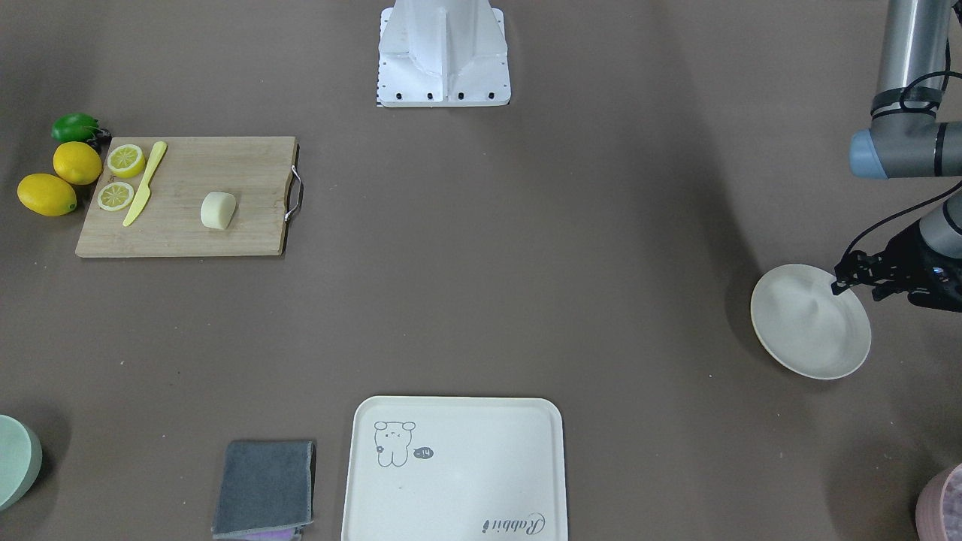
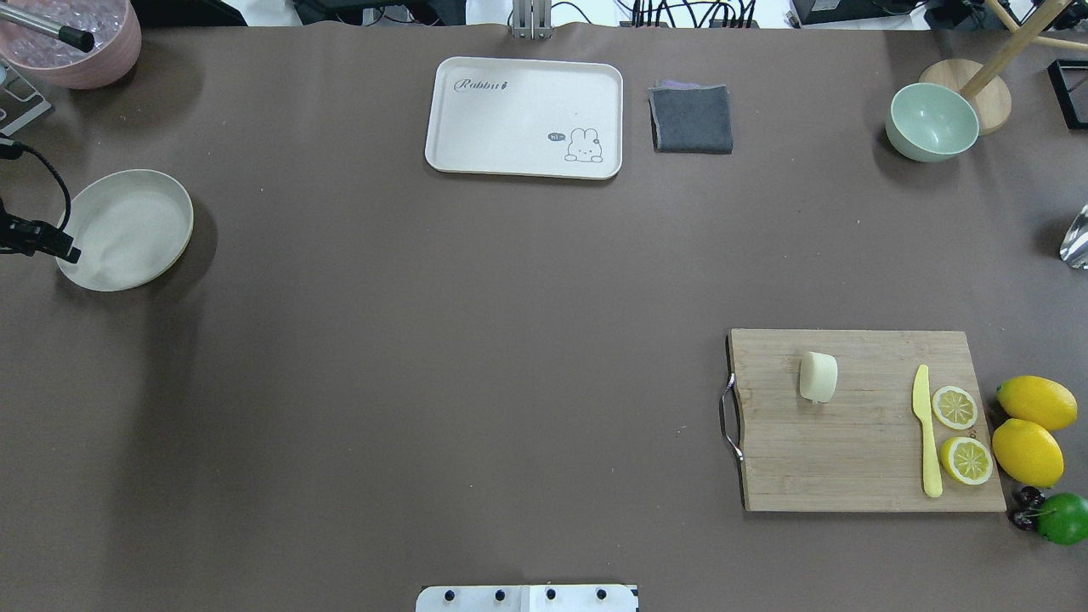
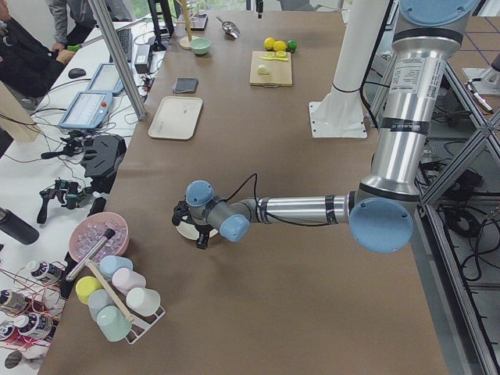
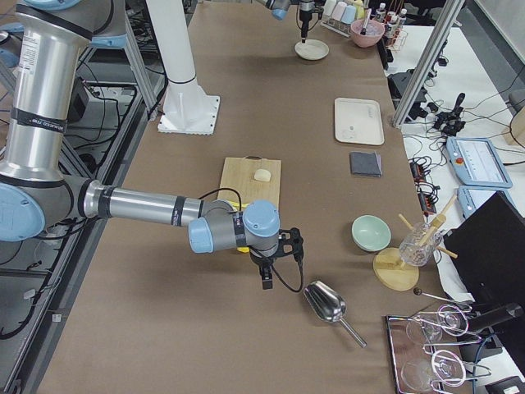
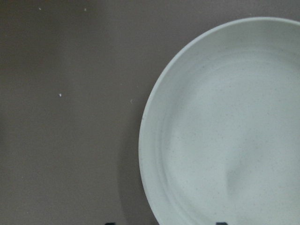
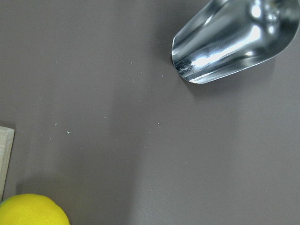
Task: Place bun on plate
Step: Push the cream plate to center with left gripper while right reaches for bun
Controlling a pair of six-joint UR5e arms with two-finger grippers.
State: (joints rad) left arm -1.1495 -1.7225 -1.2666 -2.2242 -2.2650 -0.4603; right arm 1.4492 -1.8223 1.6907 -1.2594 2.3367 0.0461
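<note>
The pale cream bun (image 1: 219, 210) lies on a wooden cutting board (image 1: 225, 240), also seen from overhead as the bun (image 2: 818, 376). Far across the table sits the round off-white plate (image 1: 810, 321), bare inside, shown overhead as the plate (image 2: 127, 228) and filling the right of the left wrist view as the plate (image 5: 225, 131). My left gripper (image 1: 855, 289) hangs over the plate's rim, open, holding nothing. My right gripper (image 4: 267, 277) shows only in the exterior right view, past the board near the lemons; it is open.
On the board lie a yellow knife (image 2: 926, 433) and two lemon slices (image 2: 954, 407); whole lemons (image 2: 1028, 450) and a lime (image 2: 1064, 517) sit beside it. A cream tray (image 2: 524, 116), grey cloth (image 2: 691, 119), green bowl (image 2: 932, 121), pink bowl (image 2: 72, 42) and metal scoop (image 6: 234, 40) stand around.
</note>
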